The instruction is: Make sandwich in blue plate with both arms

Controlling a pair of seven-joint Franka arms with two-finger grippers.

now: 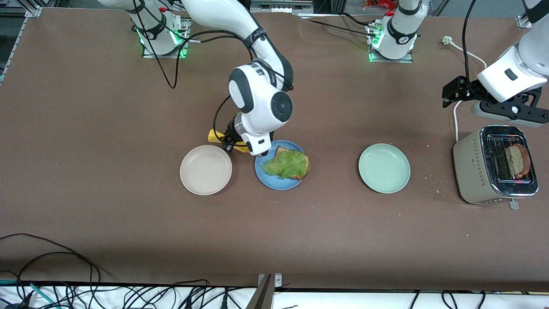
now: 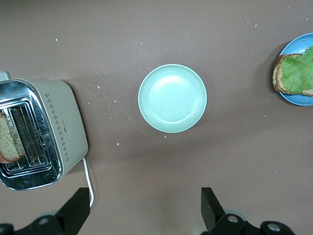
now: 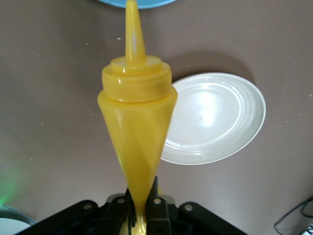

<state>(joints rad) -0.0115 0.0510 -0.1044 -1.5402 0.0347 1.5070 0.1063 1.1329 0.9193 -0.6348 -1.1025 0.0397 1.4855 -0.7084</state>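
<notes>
The blue plate (image 1: 275,183) holds one bread slice (image 1: 303,166) with a green lettuce leaf (image 1: 283,165) on top. My right gripper (image 1: 230,144) is shut on the yellow squeeze bottle (image 1: 218,136), pinching its narrow lower end. It hangs low between the blue plate and the beige plate. In the right wrist view the bottle (image 3: 137,117) points its nozzle at the blue plate's rim (image 3: 151,2). My left gripper (image 1: 448,96) hangs open and empty above the table by the toaster; its wrist view shows the gripper (image 2: 144,196) wide apart. A second bread slice (image 1: 520,161) stands in the toaster slot.
The beige plate (image 1: 206,169) lies beside the blue one toward the right arm's end. The pale green plate (image 1: 384,168) lies toward the left arm's end. The toaster (image 1: 474,171) with its white cord (image 1: 455,116) stands at that end. Crumbs dot the table near it.
</notes>
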